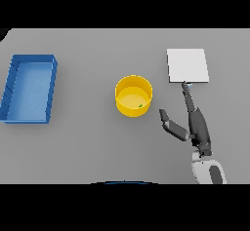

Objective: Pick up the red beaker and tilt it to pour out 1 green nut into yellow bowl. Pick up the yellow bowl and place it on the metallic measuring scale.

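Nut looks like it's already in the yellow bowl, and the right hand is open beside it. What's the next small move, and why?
Probably slide the right hand left toward the yellow bowl and close on its rim. A green nut already lies inside, the bowl stands on the table left of the metallic measuring scale, and the hand is open, apart from the bowl, one finger reaching to the scale's near edge.

white-grey forearm [207, 172], dark right hand [199, 127]
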{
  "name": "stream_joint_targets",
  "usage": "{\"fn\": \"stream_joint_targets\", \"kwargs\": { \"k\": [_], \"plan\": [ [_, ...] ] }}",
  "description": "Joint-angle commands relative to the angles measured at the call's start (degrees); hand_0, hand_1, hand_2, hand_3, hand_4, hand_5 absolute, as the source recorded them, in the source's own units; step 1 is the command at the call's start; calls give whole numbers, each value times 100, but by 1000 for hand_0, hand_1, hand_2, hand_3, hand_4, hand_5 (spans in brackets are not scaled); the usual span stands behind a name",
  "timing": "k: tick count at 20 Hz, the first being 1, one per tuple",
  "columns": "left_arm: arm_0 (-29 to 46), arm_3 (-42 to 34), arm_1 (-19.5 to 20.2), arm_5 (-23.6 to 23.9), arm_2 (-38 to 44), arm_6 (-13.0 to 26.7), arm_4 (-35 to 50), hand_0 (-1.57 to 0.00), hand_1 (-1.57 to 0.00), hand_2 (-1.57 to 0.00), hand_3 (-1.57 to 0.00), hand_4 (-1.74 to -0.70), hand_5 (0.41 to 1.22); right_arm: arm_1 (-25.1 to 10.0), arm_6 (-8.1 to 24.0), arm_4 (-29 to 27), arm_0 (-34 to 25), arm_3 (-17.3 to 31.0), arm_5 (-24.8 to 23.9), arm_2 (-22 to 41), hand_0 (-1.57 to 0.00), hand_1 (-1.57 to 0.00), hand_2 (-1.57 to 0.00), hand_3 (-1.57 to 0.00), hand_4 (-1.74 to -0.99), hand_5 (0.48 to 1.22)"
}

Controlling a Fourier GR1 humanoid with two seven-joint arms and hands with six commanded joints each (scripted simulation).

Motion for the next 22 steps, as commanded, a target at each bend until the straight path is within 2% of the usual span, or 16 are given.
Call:
{"fn": "stream_joint_targets", "kwargs": {
  "k": [1,4,9,11,12,13,14,16,17,19,20,22],
  "plan": [
    [293,-315,-23,163,19,262,131,-1571,-1571,-1571,-1464,-1741,1221,5,15,6,-67,59,-16,-14,1,1,1,1,-1035,650],
    [1090,-1122,29,541,12,346,381,-1571,-1571,-1571,-1441,-1741,1221,-19,-108,6,-31,149,-21,-28,1,1,1,1,-1018,645],
    [1732,-1803,-138,1076,-52,467,655,-1571,-1571,-1571,-1512,-1741,1221,-14,-257,-145,32,124,57,-61,1,1,1,1,-1004,648],
    [1897,-2003,-146,1182,-89,600,768,-1571,-1571,-1571,-1533,-1741,1173,11,-171,-195,-38,148,68,-79,1,1,1,1,-1006,647],
    [1976,-2067,-133,1228,-77,638,825,-1571,-1571,-1571,-1541,-1741,1151,-5,-385,-211,29,183,86,-75,1,1,1,1,-1012,650],
    [2027,-2089,-185,1256,-134,742,801,-1571,-1571,-1571,-1547,-1741,1123,25,-335,-171,44,107,59,-41,1,1,1,1,-1010,650],
    [2168,-2214,-160,1275,-163,742,786,-1571,-1571,-1571,-1552,-1741,1088,-3,-383,-147,92,84,49,-44,1,1,1,1,-1012,648],
    [2261,-2313,-68,1285,-255,765,636,-1571,-1571,-1571,-1559,-1713,991,10,-269,-160,69,69,27,-68,1,1,1,1,-1017,638],
    [2329,-2421,-8,1252,-286,792,603,-1571,-1571,-1571,-1561,-1645,941,-25,-225,-181,-11,124,40,-106,1,1,1,1,-1021,636],
    [2458,-2628,60,1177,-363,926,566,-1571,-1571,-1563,-1536,-1401,848,-25,-275,-108,39,133,18,-66,1,1,1,1,-1017,635],
    [2539,-2698,100,1151,-379,933,567,-1571,-1543,-1501,-1470,-1275,810,26,-210,-110,-22,152,11,-46,1,1,1,1,-1012,634],
    [2664,-2862,199,1029,-353,889,661,-1393,-1215,-1209,-1136,-1068,749,50,-297,-147,-19,173,-13,-67,1,1,1,1,-1007,635]
  ]
}}
